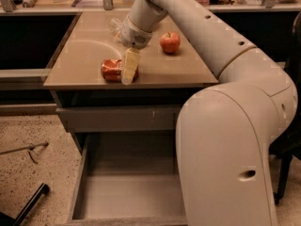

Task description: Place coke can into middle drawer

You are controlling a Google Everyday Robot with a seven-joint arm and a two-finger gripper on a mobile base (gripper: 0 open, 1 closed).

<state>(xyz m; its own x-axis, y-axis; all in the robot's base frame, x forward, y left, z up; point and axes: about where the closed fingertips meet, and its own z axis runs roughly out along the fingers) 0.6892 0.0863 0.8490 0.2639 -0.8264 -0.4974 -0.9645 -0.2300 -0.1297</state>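
On the worktop [188, 68]: one can [111, 70], one apple [170, 42], one clear bottle [116, 25]; one pincer [125, 75] down at the can; one open drawer [127, 192] below

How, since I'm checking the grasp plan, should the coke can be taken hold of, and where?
Grip the coke can across the middle of its body, coming straight down from above. It lies on its side on the table, near the front edge, so its curved wall faces up and its ends face sideways. The gripper hangs over one end.
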